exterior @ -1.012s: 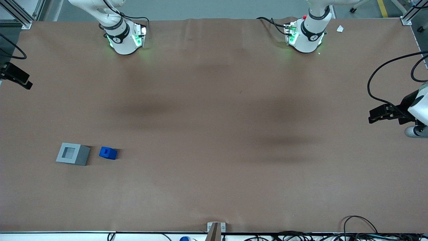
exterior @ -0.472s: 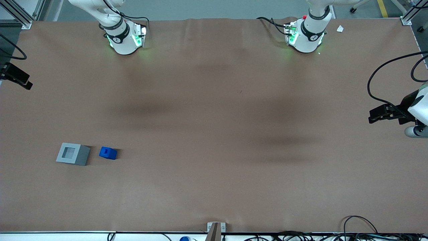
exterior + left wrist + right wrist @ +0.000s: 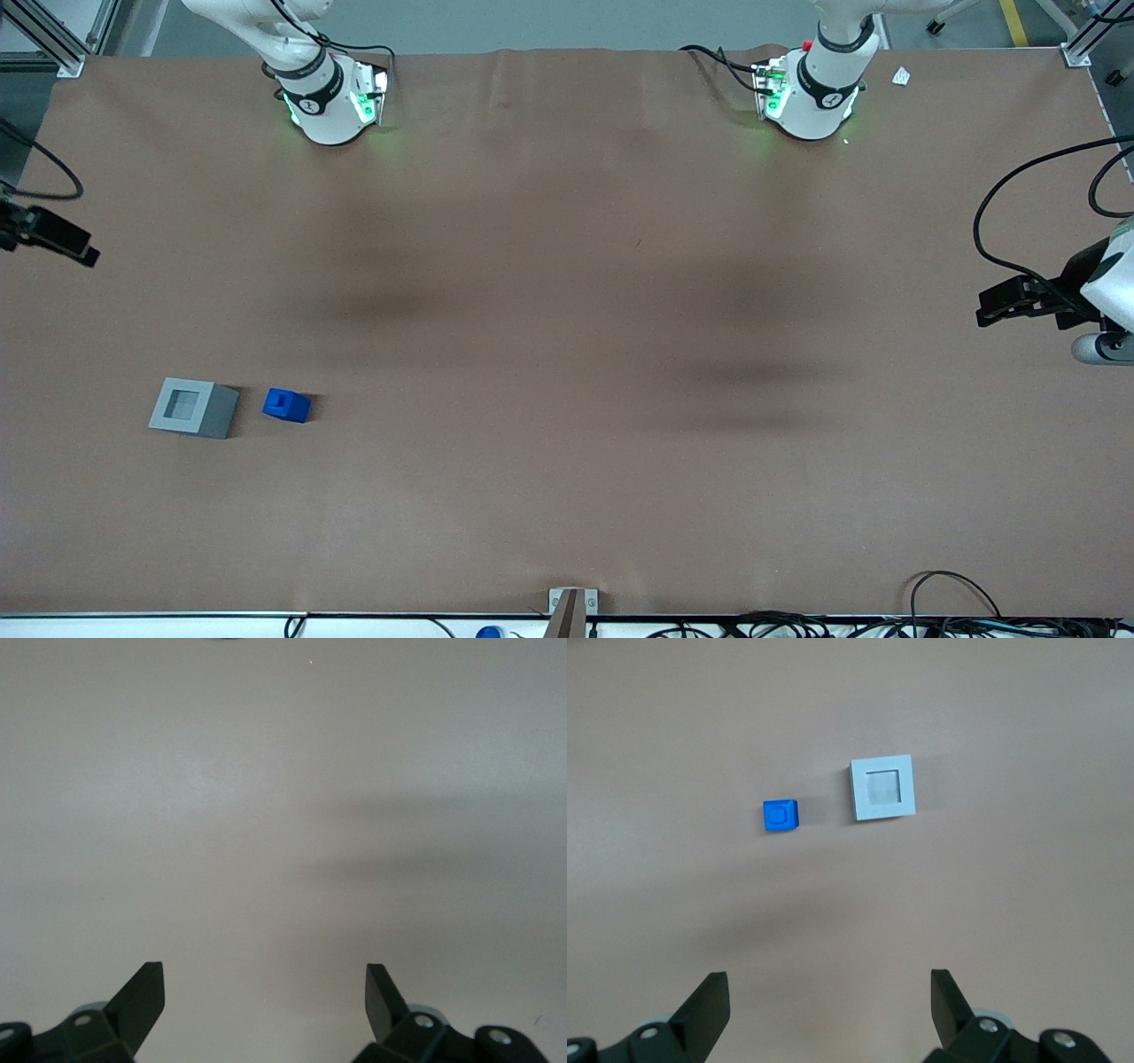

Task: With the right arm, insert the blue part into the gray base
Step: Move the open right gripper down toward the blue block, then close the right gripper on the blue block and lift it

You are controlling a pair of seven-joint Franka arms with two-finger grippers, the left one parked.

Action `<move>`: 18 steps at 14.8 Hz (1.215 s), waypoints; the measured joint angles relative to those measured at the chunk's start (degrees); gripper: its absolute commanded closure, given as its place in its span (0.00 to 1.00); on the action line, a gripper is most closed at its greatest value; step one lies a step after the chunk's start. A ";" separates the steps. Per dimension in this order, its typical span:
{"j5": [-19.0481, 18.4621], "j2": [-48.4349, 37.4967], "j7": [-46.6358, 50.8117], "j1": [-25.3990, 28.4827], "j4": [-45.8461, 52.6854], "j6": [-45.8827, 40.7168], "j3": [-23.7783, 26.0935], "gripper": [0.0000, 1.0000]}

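The blue part [image 3: 286, 405] lies on the brown table cover beside the gray base [image 3: 193, 408], a small gap between them. The base's square recess faces up with nothing in it. Only a black piece of my right gripper [image 3: 62, 241] shows, at the working arm's edge of the table, farther from the front camera than both blocks. In the right wrist view the gripper [image 3: 828, 997] is open, high over the table. From there the blue part [image 3: 780, 815] and gray base [image 3: 882, 788] look small and well apart from the fingertips [image 3: 709, 997].
Two white arm bases [image 3: 330, 97] [image 3: 811, 93] with green lights stand at the table's edge farthest from the camera. A metal bracket [image 3: 571, 607] and cables [image 3: 939, 611] sit along the nearest edge. The brown table cover [image 3: 567, 354] spans the view.
The right gripper's visible tip has shifted slightly nearer the front camera and a little inward over the table edge. The two blocks have not moved.
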 measured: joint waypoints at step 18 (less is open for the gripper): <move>0.92 17.75 4.35 3.10 -13.40 30.05 0.75 0.00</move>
